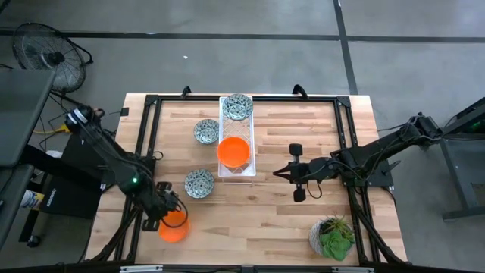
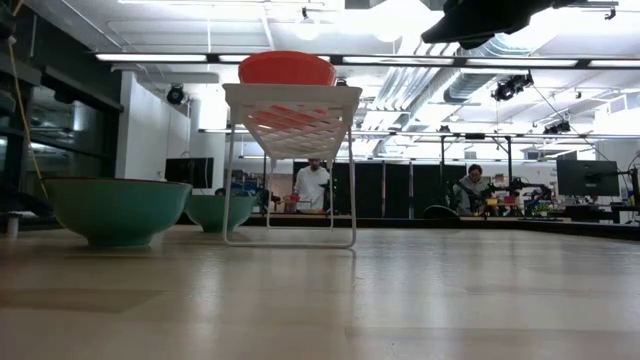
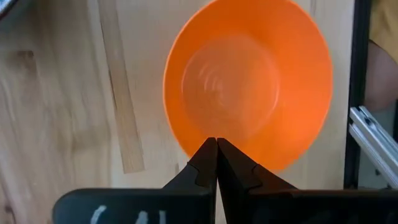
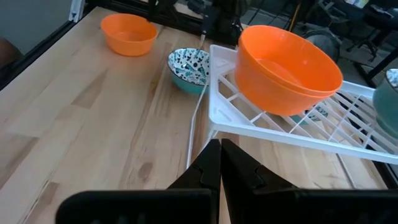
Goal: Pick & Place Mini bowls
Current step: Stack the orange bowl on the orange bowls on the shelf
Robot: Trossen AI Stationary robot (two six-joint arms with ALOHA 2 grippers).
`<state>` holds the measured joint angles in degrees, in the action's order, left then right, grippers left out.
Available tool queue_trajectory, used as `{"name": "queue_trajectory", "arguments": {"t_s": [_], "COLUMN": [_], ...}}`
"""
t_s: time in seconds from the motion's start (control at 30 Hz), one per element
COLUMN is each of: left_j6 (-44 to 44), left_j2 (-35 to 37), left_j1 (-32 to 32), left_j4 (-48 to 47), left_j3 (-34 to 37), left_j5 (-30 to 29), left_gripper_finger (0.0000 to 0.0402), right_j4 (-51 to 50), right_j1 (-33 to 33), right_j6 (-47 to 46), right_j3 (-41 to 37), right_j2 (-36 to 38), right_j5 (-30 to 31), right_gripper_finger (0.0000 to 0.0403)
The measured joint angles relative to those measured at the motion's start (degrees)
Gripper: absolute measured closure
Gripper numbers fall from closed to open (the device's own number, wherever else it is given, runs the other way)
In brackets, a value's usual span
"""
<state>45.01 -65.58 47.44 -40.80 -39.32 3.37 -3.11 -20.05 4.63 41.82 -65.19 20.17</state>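
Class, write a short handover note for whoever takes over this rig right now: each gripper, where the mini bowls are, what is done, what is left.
Left gripper: shut, empty, over the orange bowl near the table's front-left corner.
Right gripper: shut, empty, beside the white tray.
Done: stacked orange bowls and one patterned bowl on the tray.
Left: the front-left orange bowl and two patterned bowls on the table.

The table held three patterned bowls: one (image 1: 237,107) on the white tray (image 1: 225,171), one (image 1: 205,131) beside the tray, one (image 1: 199,183) nearer the front. Two orange bowls showed, one (image 1: 233,152) on the tray, another (image 1: 173,226) near the table's front-left edge. There was one potted plant (image 1: 332,237) and two arms.
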Motion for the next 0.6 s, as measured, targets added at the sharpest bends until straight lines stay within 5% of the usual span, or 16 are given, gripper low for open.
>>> {"name": "queue_trajectory", "arguments": {"t_s": [0.4,0.6], "left_j6": [-1.6,-3.2], "left_j2": [-7.8,-7.9], "left_j1": [0.6,0.6], "left_j4": [-8.3,-4.3], "left_j3": [-11.2,-11.4], "left_j5": [-7.4,-11.0], "left_gripper_finger": [0.0401,0.0401], "right_j4": [0.0,0.2], "right_j1": [0.0,0.0], "right_j6": [1.8,2.7], "right_j3": [0.0,0.0], "right_j2": [0.0,0.0], "right_j5": [-1.8,-2.0], "right_gripper_finger": [0.0403,0.0403]}}
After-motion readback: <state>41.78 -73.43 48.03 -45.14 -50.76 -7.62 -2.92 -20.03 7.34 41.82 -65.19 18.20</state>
